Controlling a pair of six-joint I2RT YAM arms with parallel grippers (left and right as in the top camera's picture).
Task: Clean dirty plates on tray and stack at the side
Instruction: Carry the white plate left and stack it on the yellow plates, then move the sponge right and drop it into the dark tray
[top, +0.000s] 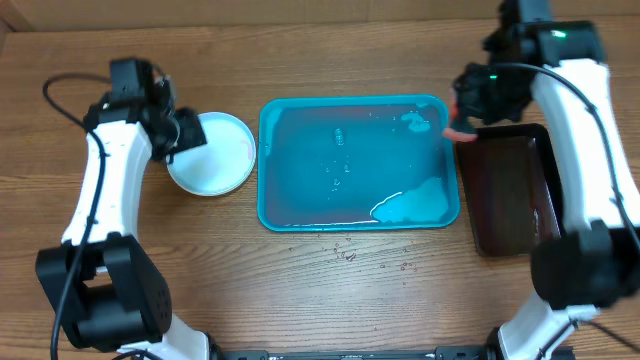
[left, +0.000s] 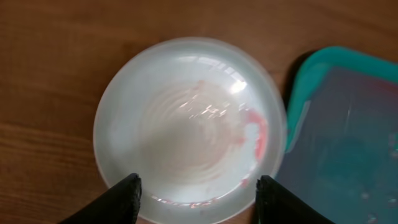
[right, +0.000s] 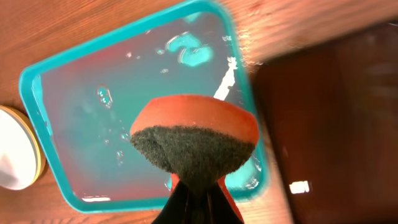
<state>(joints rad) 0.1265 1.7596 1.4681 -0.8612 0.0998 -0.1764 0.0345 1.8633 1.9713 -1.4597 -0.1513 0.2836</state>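
The plates (top: 212, 152) lie stacked on the wood left of the turquoise tray (top: 268, 160). In the left wrist view the top plate (left: 189, 124) is white with a red smear along its right side. My left gripper (top: 192, 138) (left: 196, 199) is open just over the stack's near rim, one black finger (left: 118, 199) at each side. No plate lies in the wet tray (right: 56, 124). My right gripper (top: 462, 118) (right: 199, 199) is shut on an orange sponge (right: 196, 140) with a dark scouring face, held above the tray's right edge.
A glossy dark reddish-brown tray (top: 515, 190) (right: 336, 124) sits right of the turquoise one. Water and foam patches (top: 415, 200) lie in the turquoise tray, and droplets (top: 345, 255) dot the wood in front of it. The tray's corner (left: 311, 81) is close beside the plates.
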